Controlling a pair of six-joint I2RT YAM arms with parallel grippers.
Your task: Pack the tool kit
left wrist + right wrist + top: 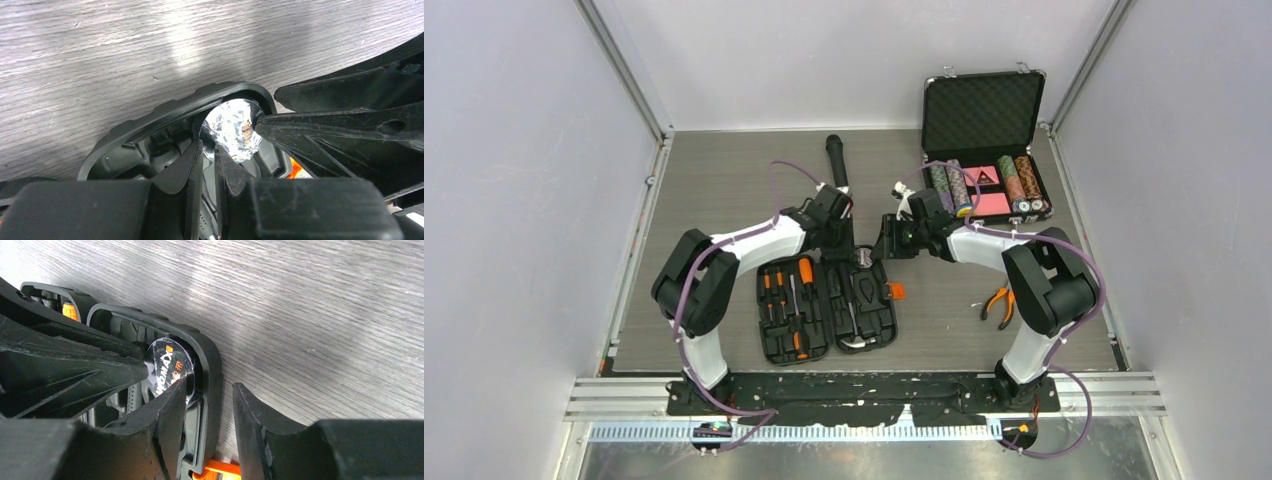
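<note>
While both arms lean over its far edge, the tool kit lies opened flat on the table, in the middle and just in front of the arm bases. Its left half holds a row of screwdrivers with orange and black handles, each in its own slot. Its right half holds grey and black tools that are too small to name, and an orange latch sticks out from the right edge. In the far corner of this right half sits a round shiny disc with the word WOMAX on it.

The left gripper points at this disc from inside the case. Its fingers are drawn almost together, with only a thin slit between them, and I cannot tell if they pinch anything. The right gripper is spread, with one finger inside the case at the disc and the other outside over the table, so the case wall stands between them.

A pair of pliers with orange handles lies on the table well to the right of the kit, beside the right arm. At the far right corner stands an open chip case with the lid upright; it holds rows of chips and a pink card. A black microphone lies near the far edge, just behind the left gripper.
</note>
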